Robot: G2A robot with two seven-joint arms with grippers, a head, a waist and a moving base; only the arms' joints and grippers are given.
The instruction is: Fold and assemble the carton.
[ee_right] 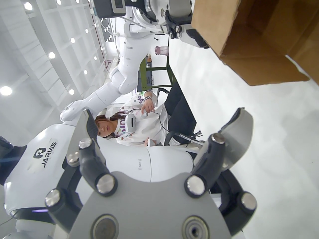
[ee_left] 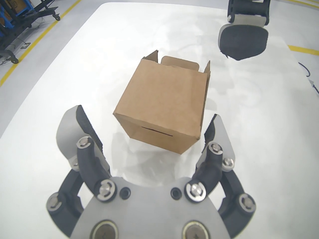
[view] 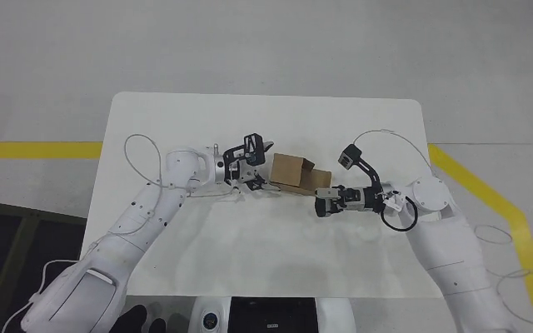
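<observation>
The carton (view: 291, 169) is lying on its side about the middle of the table (view: 166, 125), a brown cardboard box with one end closed and the other open. In the left wrist view the carton (ee_left: 164, 105) is showing its closed end, marked by a thin dark slit, nearest the camera, while short flaps are sticking out from the far, open end. The left gripper (view: 258, 181) is sitting at the carton's closed end. Its own camera is showing the left gripper (ee_left: 147, 116) spread wide, with the closed end lying between the two fingers and nothing clamped. One finger (ee_left: 219, 135) is standing just beside a corner of the carton, though I cannot tell whether it is touching, and the other finger (ee_left: 68, 130) is standing apart from the carton's side. The right gripper (view: 319, 202) is hanging near the carton's open end, just off the flap reaching out there. In the right wrist view the right gripper (ee_right: 163, 114) is also spread wide and gripping nothing, with the carton (ee_right: 249, 21) ahead of it, its open mouth facing the camera. From the left wrist the right gripper (ee_left: 241, 43) is showing beyond the carton's open end, above the table (ee_left: 149, 26), one dark pad facing the camera
</observation>
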